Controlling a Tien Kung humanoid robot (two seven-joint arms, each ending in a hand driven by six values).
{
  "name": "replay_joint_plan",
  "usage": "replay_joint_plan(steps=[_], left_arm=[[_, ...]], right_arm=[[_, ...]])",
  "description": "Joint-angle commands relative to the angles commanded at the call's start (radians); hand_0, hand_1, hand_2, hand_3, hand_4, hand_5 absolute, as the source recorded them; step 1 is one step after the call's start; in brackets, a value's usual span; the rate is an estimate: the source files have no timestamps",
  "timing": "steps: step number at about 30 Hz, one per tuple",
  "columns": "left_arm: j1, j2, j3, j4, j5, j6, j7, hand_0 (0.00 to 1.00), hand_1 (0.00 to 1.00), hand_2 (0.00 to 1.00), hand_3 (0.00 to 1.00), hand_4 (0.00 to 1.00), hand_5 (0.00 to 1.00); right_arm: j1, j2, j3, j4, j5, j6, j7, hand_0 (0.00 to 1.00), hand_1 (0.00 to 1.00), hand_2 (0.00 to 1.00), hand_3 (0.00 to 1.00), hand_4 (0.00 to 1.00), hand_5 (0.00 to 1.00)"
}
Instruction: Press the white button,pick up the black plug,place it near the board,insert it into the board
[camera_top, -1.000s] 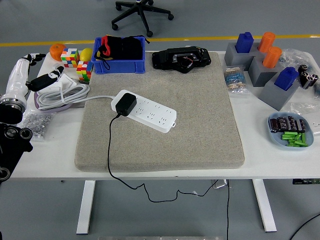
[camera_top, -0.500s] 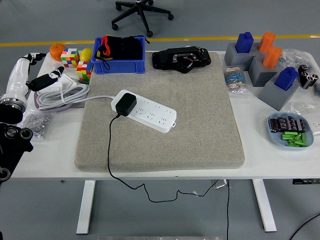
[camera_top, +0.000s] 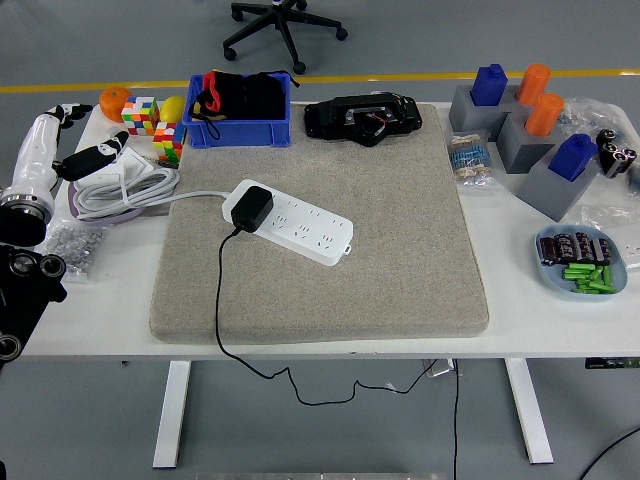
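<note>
While the plug (camera_top: 250, 207) sits seated in the strip (camera_top: 290, 224) at its left end, the job reads as nearly or wholly finished: the black body stands on the white board rather than beside it, and its cord (camera_top: 222, 300) runs from it toward six o'clock, over the mat's (camera_top: 400, 250) near edge and down under the table (camera_top: 300, 345). The strip lies aslant on the grey mat, left end toward ten o'clock, right end toward four, likely so the sockets face the robot's reach from nine o'clock. Its own white cable (camera_top: 120, 190) is coiled off the mat at nine o'clock, out of the working patch.

I cannot pick out the white button on the strip at this size.

Only the left arm shows, drawn back at the nine o'clock edge, clear of the mat. Its hand (camera_top: 90, 158) rests above the coiled cable, near the cubes (camera_top: 155, 128); it grips nothing, and one dark finger points toward three o'clock, the rest look loose rather than clenched. That parked pose suits a hand that has let go of its work. The right arm is out of sight.

Clutter is kept to the rim: a blue bin (camera_top: 238, 125) at eleven o'clock, grey blocks (camera_top: 525, 135) at two, a dish (camera_top: 582, 262) at three. My guess is that this leaves the mat free for plugging.
</note>
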Motion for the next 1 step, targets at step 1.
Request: replay_joint_plan(steps=[1], left_arm=[[-0.001,0.000,0.000,-0.001,0.000,0.000,0.000,0.876,0.879,0.850,0.791,0.826,0.433]], right_arm=[[0.000,0.000,0.000,0.000,0.000,0.000,0.000,0.688,0.614,0.624,0.567,0.656,0.253]])
